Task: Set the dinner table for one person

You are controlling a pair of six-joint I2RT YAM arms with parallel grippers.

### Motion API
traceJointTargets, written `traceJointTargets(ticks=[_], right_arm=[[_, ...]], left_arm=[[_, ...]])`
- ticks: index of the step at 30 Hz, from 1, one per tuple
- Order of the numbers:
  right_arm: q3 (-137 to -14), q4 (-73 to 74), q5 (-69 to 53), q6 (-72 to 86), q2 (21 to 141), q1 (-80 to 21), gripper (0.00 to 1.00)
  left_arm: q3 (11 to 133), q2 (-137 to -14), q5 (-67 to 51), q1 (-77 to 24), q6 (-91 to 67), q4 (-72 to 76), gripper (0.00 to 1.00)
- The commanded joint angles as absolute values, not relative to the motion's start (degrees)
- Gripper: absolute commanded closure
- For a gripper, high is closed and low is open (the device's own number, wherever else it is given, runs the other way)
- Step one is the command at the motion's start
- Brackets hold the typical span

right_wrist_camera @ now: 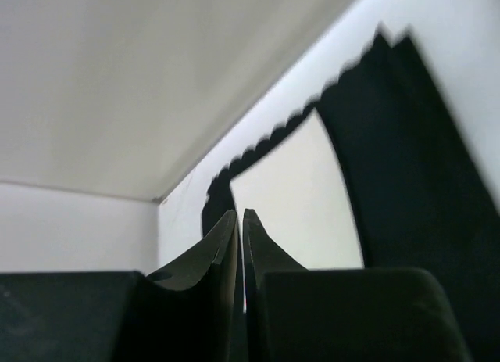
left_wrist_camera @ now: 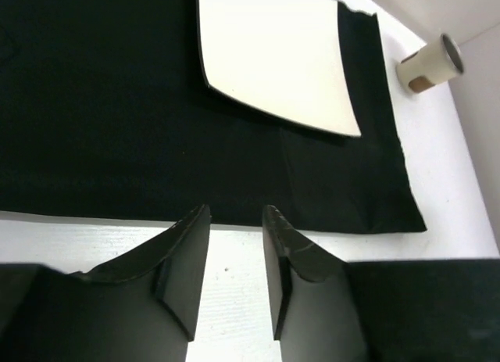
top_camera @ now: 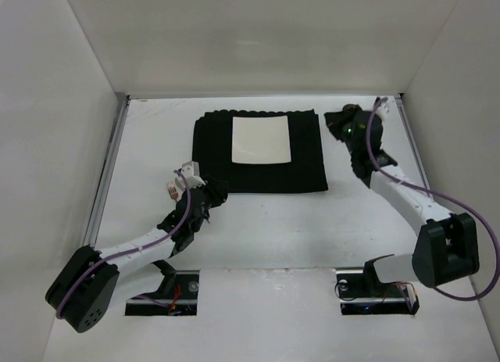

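One dinner table (top_camera: 266,229), white top, walled on three sides, bearing all below. One black placemat (top_camera: 211,163), flat, far centre. One white square plate (top_camera: 261,140), on the placemat's far half. The left gripper (left_wrist_camera: 234,221), at the placemat's near-left corner, jaws narrowly parted, empty. The right gripper (right_wrist_camera: 240,217), by the placemat's far-right corner, jaws pressed nearly together, holding nothing. One small white cylinder (left_wrist_camera: 430,62), on its side just off that corner.

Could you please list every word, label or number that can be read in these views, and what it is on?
None can be read.
The white tag on the left arm is too small to read.
The black placemat, white square plate and small white cylinder bear no visible text.
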State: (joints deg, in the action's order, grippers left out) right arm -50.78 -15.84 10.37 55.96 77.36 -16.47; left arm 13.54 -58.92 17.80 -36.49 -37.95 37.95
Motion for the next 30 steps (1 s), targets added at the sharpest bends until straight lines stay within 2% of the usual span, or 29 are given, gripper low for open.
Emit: traceJointTargets(ticks=[1,4,7,10,19,30], right_arm=[[-63.2,4.2,13.5,38.4,78.6,-11.3,0.86],[-71.0,10.8,19.5,32.9,84.3,-7.9,0.79],[-77.8,13.8,22.3,29.6,91.0,-4.4,0.61],[-83.0,15.3,22.1,27.5,96.6,-1.9,0.57],[-94.5,19.2,18.7,25.5,109.0,2.5,0.57],[-99.8,19.3,16.1,25.5,117.1,3.0,0.59]], left_arm=[[15.1,-59.9,18.6,-37.8,-36.4,40.5,0.73],[15.3,-60.5,19.0,-38.4,-35.9,40.5,0.74],[15.3,-60.7,19.4,-38.6,-35.9,40.5,0.72],[15.2,-60.6,19.5,-38.7,-36.0,40.5,0.70],[15.4,-62.7,19.7,-38.8,-36.0,41.7,0.67],[15.8,-64.5,19.7,-39.2,-35.9,42.3,0.66]])
